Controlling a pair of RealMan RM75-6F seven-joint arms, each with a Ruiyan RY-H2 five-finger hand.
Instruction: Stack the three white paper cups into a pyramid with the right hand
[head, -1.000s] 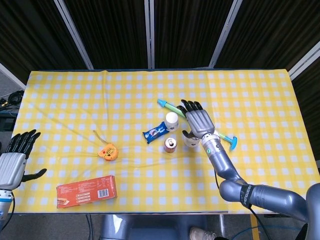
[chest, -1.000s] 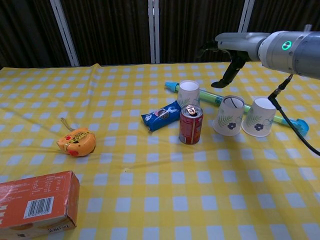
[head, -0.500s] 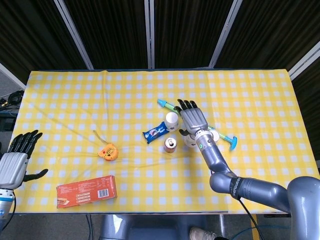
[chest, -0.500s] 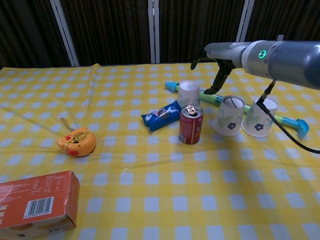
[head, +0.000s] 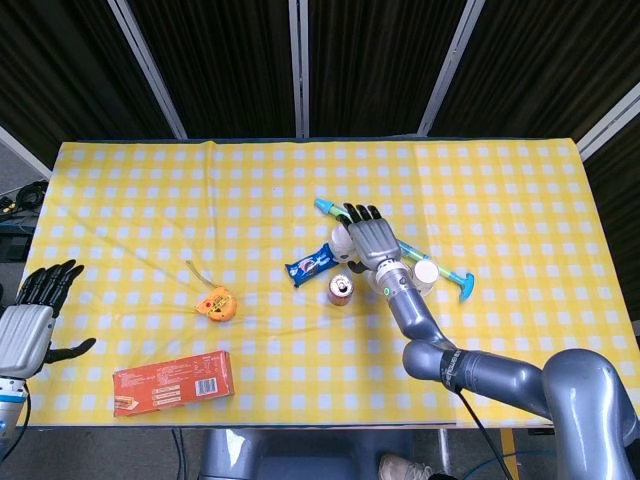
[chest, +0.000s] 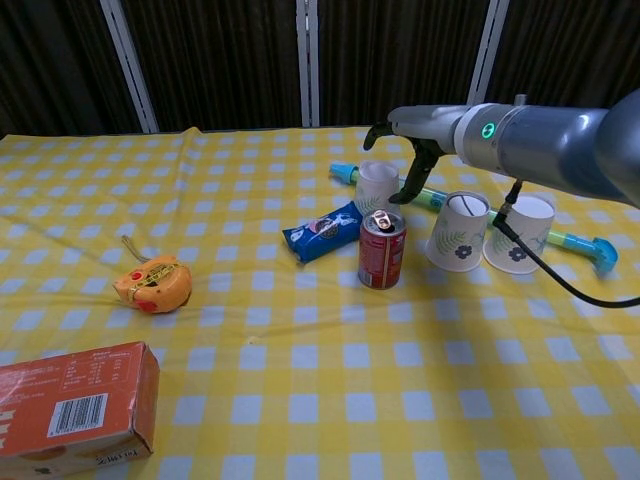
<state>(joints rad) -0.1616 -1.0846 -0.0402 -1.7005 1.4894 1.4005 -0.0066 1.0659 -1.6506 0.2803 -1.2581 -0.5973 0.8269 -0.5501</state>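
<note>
Cups (chest: 459, 231): right hand (chest: 405, 135) open, over far one.

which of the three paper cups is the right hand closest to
The paper cup behind the soda can, the leftmost one. The right hand hovers spread just above it, while the other two cups sit together further right, under the forearm.

right hand (chest: 405, 140) shifted left, now above back cup (chest: 376, 186)
</note>
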